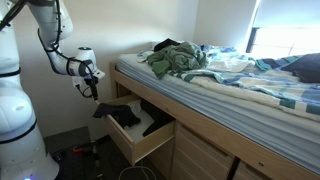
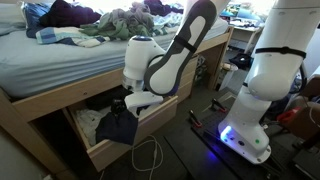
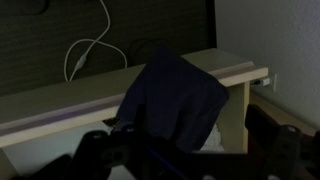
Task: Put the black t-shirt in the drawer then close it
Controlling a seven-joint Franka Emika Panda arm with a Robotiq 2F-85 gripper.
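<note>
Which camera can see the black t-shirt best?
The wrist view: the black t-shirt fills its middle, draped over the drawer front. Both exterior views show the shirt smaller, hanging over the drawer's edge and, in the second, partly hidden behind the arm.

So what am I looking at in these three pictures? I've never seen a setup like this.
It is a white robot arm beside a bed, with a wooden drawer pulled open under the bed frame. Two pictures come from cameras standing in the room, at different spots; the dark third comes from a camera on the arm's wrist, looking down past the claw. A black t-shirt hangs over the drawer's front edge, partly inside and partly outside, as both exterior views also show. The claw is open and sits close above the shirt; I cannot tell whether it touches the cloth, but it is not clamped on it. A green-and-white garment lies crumpled on the bed, and a white cable lies on the floor.
</note>
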